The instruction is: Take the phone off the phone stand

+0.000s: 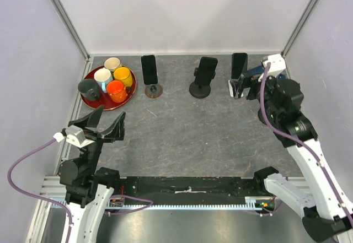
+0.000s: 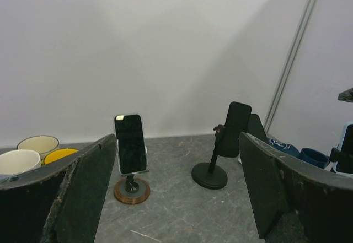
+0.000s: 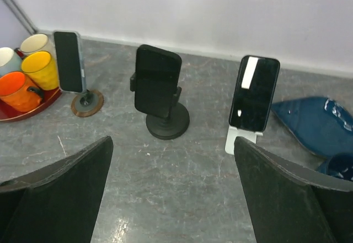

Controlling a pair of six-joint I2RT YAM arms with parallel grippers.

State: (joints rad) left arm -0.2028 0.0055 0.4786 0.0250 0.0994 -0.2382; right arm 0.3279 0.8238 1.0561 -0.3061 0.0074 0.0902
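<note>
The right gripper point(image 3: 172, 139) is wide open and holds nothing. Just ahead of it, in front of its right finger, a black flat phone point(image 3: 255, 91) leans back in a small white stand point(image 3: 238, 141). The gripper is near this phone but not touching it.

Straight ahead and a bit farther off, a second black phone point(image 3: 157, 80) is clamped on a black stand with a round foot point(image 3: 167, 126). Farther off to the gripper's left, a third black phone with a pale edge point(image 3: 69, 60) stands up on a stand with a round brown foot point(image 3: 86, 103). All three phones sit in their stands.

Past the brown foot is a round red tray point(image 1: 110, 108) with bright cups point(image 1: 116, 90) on it. To the right of the gripper, just beside the white stand, lies a dark blue plate point(image 3: 309, 124).

The left gripper point(image 2: 177, 135) is wide open too, with nothing in it. It hangs over the grey stone-look table point(image 1: 182, 138), well apart from all the phones. The phone on the brown foot is ahead of it, nearer its left finger. The phone on the black stand is ahead, nearer its right finger.
</note>
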